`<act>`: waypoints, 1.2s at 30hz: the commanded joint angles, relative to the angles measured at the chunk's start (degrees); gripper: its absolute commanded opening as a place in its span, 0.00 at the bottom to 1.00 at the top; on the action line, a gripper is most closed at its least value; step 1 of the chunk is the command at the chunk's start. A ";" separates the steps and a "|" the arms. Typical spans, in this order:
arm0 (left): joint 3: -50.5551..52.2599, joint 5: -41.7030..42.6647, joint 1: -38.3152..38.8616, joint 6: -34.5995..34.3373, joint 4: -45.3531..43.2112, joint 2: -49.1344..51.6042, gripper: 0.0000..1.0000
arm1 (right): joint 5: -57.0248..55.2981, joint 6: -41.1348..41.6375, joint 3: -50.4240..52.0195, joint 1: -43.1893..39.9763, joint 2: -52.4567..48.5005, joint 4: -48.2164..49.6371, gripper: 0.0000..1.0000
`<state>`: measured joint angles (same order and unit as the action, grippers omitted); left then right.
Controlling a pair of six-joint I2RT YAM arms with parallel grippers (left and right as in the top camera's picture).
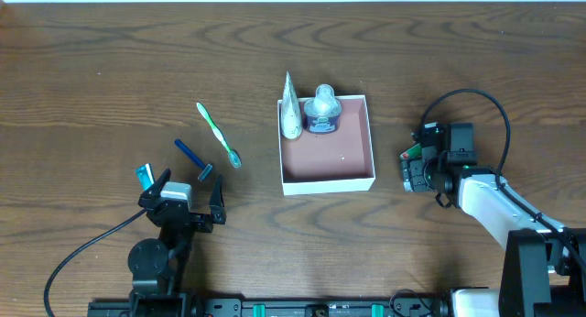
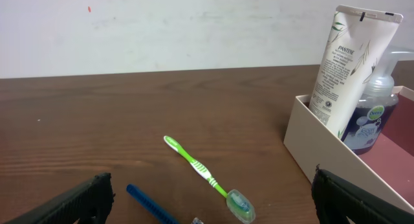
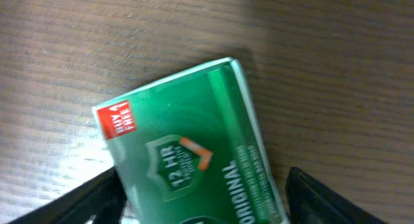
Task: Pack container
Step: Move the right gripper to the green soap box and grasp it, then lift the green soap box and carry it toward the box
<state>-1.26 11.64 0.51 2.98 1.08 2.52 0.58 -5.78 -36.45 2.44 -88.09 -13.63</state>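
The container [image 1: 327, 183] is a shallow square box with white walls and a reddish-brown inside, in the middle of the table. A white tube [image 1: 290, 108] and a clear pump bottle [image 1: 322, 111] stand in its far side. Both show in the left wrist view, tube [image 2: 346, 62] and bottle [image 2: 375, 114], behind the container wall [image 2: 323, 153]. My left gripper [image 1: 183, 193] is open and empty, left of the container. My right gripper [image 1: 417, 166] is right of the container, its fingers open around a green-and-white packet [image 3: 187, 146] lying on the table.
A green toothbrush [image 1: 218, 134] and a blue razor [image 1: 192, 155] lie between my left gripper and the container; they also show in the left wrist view, toothbrush [image 2: 197, 166], razor [image 2: 149, 203]. A small blue-and-white item [image 1: 145, 175] lies by the left gripper.
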 commanded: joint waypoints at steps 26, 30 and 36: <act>1.03 0.59 -0.24 0.33 1.88 0.02 0.98 | -0.31 16.41 -4.76 -0.39 1.73 -3.58 0.41; 1.03 0.59 -0.24 0.33 1.88 0.02 0.98 | 0.35 14.99 -9.18 -0.37 4.07 -7.93 0.40; 1.03 0.59 -0.24 0.33 1.88 0.02 0.98 | 4.94 13.84 -16.17 -0.11 9.16 -15.19 0.37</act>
<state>-1.26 11.64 0.51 3.01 1.08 2.52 2.00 9.34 -49.17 2.44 -82.06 -27.75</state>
